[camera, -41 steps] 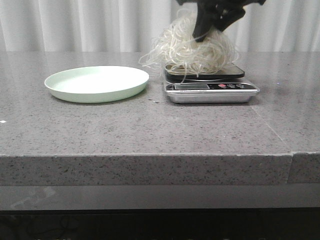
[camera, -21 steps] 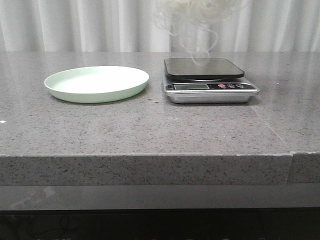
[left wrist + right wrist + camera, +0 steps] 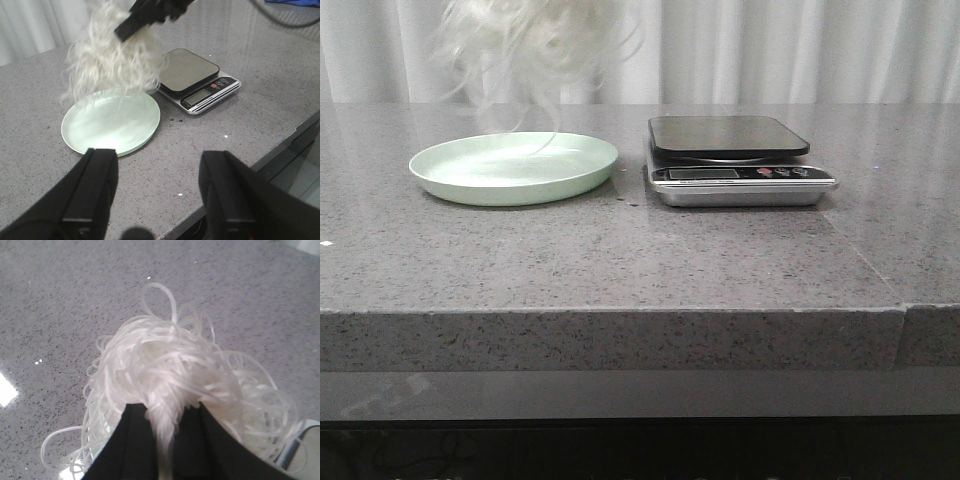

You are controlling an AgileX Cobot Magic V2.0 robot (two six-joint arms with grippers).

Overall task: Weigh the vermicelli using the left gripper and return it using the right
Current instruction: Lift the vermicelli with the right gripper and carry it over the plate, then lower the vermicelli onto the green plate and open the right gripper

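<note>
Even, diffuse light falls from above; shadows under the plate [image 3: 513, 167] and the scale [image 3: 740, 170] are soft and short; the bench [image 3: 620, 260] shows faint glare spots in the right wrist view; the vermicelli [image 3: 525, 45] above the plate is smeared by motion blur, perhaps overexposed too; the left gripper [image 3: 160, 192] is dark and out of focus.

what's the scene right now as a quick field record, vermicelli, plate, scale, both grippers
vermicelli: in the air above the plate, blurred, strands trailing down
held by: right gripper, shut on the bundle
plate: pale green, nothing resting in it yet
scale: platform bare, right of the plate
left gripper: open, holding nothing, back from the plate
surface: grey speckled table
</note>
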